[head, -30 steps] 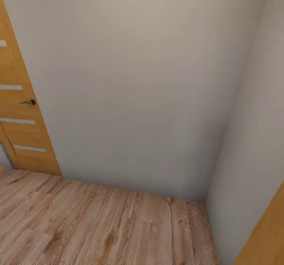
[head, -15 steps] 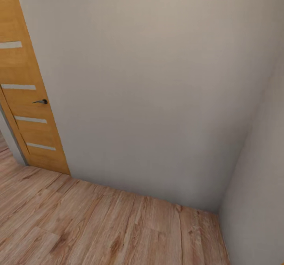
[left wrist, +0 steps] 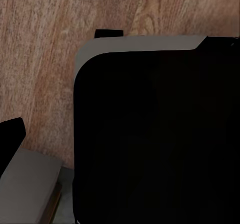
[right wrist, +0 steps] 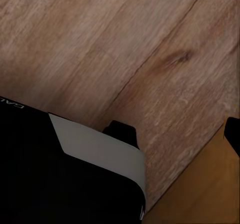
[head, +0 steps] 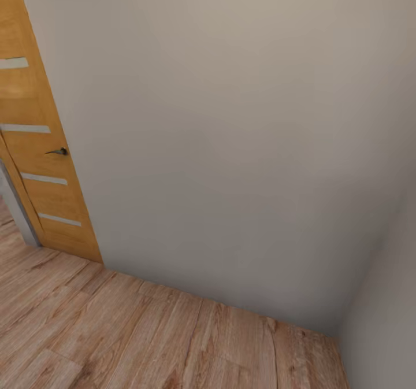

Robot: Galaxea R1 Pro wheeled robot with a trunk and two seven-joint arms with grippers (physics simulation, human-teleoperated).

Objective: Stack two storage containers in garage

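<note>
Smooth white wall (head: 231, 146), slatted orange door (head: 34, 146), grainy plank floor (head: 144, 337); gripper states unclear.

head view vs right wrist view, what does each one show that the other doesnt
Head view alone: a plain white wall, an orange-brown wooden door with glass slits and a dark door handle, and a corner where a second wall meets the first. Right wrist view alone: the robot's own black body with a grey panel, close up, and an orange-brown wooden surface at the frame's edge. Both share the light wood-plank floor.
</note>
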